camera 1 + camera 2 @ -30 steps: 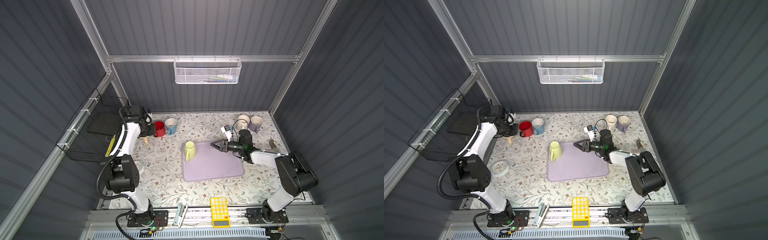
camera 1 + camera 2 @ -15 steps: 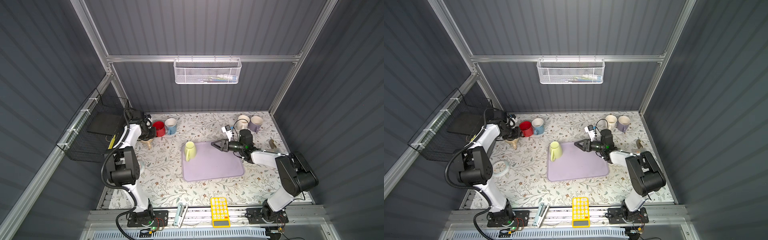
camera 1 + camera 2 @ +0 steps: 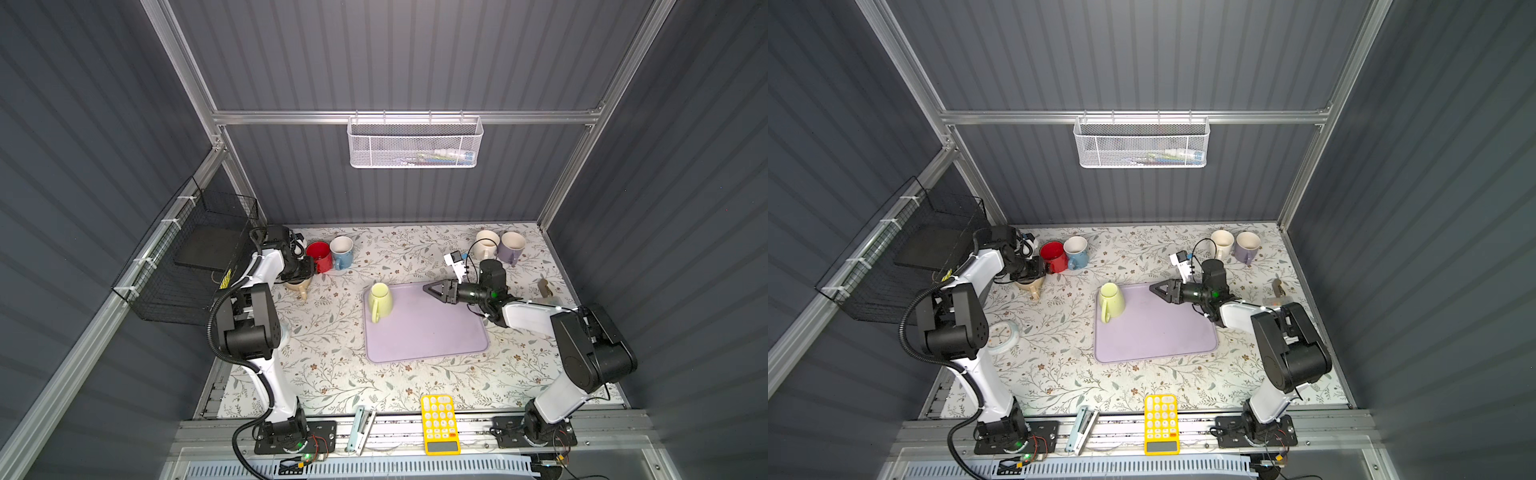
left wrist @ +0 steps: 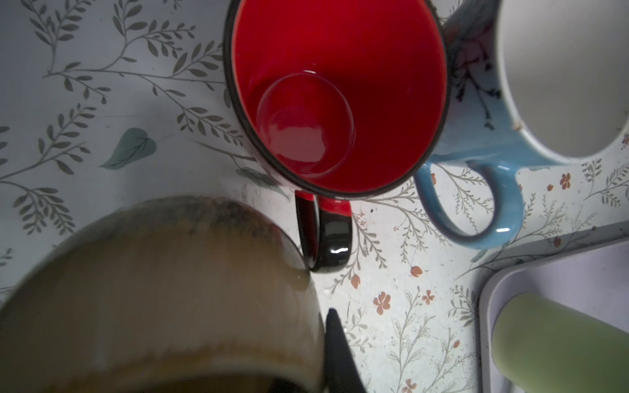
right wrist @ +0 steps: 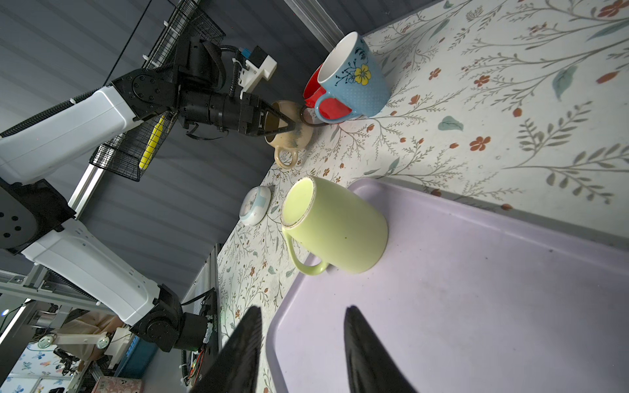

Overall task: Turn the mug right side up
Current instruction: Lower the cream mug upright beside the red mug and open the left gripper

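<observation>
A tan mug [image 3: 296, 286] [image 5: 292, 139] stands opening up beside the red mug [image 3: 319, 255], under my left gripper [image 3: 300, 277] [image 5: 282, 124]. That gripper points down and is shut on the mug's rim wall. In the left wrist view one finger [image 4: 337, 347] shows outside the tan wall [image 4: 153, 289]; the other is hidden. I cannot tell whether the mug's base touches the table. A yellow-green mug [image 3: 380, 300] [image 5: 335, 226] sits upside down on the lilac tray [image 3: 436, 336]. My right gripper [image 3: 424, 287] [image 5: 303, 308] hovers open and empty over the tray, right of that mug.
A blue mug [image 3: 341, 251] stands against the red one. Cream [image 3: 485, 244] and purple [image 3: 511, 247] mugs are at the back right. A round clock [image 3: 1003, 332] lies left, a yellow calculator [image 3: 439, 424] and a stapler [image 3: 360, 428] at the front. A wire basket [image 3: 195, 257] hangs on the left wall.
The left arm has folded, its elbow dropping forward, while its gripper lowered the tan mug beside the red mug. The right arm and the yellow-green mug have not moved.
</observation>
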You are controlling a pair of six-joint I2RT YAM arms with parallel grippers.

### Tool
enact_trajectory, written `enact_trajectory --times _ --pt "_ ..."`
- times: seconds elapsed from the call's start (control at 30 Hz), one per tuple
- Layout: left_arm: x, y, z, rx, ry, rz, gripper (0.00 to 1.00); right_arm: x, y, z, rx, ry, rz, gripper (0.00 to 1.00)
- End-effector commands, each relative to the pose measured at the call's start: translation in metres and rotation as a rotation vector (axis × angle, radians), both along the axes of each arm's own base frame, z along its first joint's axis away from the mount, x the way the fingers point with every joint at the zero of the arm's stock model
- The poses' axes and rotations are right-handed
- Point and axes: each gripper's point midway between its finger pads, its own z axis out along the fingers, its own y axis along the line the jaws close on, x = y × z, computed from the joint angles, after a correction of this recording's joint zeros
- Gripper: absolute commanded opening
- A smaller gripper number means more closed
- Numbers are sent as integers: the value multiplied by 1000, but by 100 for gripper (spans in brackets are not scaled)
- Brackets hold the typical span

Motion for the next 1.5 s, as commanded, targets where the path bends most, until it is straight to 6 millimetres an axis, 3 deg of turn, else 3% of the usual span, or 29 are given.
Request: enact_trajectory --times 0.0,0.23,0.7,1.03,1.47 --pt "16 -1 23 -23 -88 -2 0 -1 -1 -7 -3 13 3 42" --pt "20 6 15 -2 -54 37 0 -2 -1 -11 -7 17 2 42" --pt "24 12 11 16 -44 64 21 -3 -1 -13 -5 21 0 42" --pt "27 12 10 17 -45 65 24 -2 -1 -14 -5 26 -1 42" --pt "22 13 51 41 -126 54 35 1 -2 -13 -19 22 -14 42"
